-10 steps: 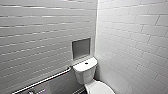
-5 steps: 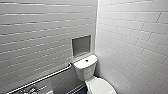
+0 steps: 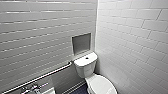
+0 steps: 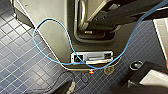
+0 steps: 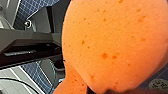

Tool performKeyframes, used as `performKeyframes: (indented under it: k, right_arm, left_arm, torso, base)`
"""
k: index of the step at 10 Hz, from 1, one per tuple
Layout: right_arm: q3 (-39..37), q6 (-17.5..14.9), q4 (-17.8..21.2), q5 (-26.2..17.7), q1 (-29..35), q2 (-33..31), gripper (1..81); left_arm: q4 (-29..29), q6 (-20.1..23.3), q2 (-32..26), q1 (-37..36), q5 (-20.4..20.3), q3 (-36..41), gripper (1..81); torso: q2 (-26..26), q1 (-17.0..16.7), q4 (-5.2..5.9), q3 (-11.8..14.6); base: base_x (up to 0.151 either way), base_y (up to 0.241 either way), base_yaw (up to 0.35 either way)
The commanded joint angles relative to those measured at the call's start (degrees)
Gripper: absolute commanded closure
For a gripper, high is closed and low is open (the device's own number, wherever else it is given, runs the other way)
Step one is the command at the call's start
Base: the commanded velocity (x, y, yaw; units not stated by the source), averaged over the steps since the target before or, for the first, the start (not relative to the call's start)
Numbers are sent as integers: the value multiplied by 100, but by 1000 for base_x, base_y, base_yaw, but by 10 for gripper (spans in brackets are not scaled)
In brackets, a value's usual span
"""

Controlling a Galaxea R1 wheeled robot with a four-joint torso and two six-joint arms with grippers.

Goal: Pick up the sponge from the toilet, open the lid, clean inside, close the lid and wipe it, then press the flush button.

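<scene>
The white toilet (image 3: 100,84) stands in the corner ahead, in the lower middle of the head view, with its lid down. Its boxy tank (image 3: 86,66) is against the back wall, and the small dark flush button (image 3: 86,58) sits in the middle of the tank top. The orange sponge (image 5: 112,42) looms very large and close in the right wrist view, squeezed in my shut right gripper. My left gripper is open and holds nothing; its wrist view looks down on my own base and the floor.
A metal grab bar (image 3: 47,75) slopes along the left wall toward the tank. A recessed niche (image 3: 81,43) is above the tank. A faucet (image 3: 32,88) is at the lower left. White tiled wall (image 3: 135,45) closes the right side. Blue tile floor (image 4: 22,62) and a blue cable (image 4: 57,37) lie below.
The head view has shifted slightly, so the toilet sits a little differently in the picture. Neither gripper has changed.
</scene>
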Motion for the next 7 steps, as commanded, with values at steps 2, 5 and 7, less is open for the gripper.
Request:
performKeyframes:
  k: [2,5,7]
  right_arm:
    - [5,-25,-127,-214,64,-65,811]
    - [-4,-25,-144,-205,73,-48,811]
    - [-22,-25,-162,-205,73,-47,811]
  left_arm:
    - [-79,2,15,-105,370,35,10]
    - [-79,2,24,-105,370,35,10]
    - [-113,2,7,-105,370,35,10]
  torso:
    - [759,-187,0,685]
    - [819,-109,0,1259]
    - [957,-127,0,1548]
  base:
    - [0,0,0]
    - [0,0,0]
    - [0,0,0]
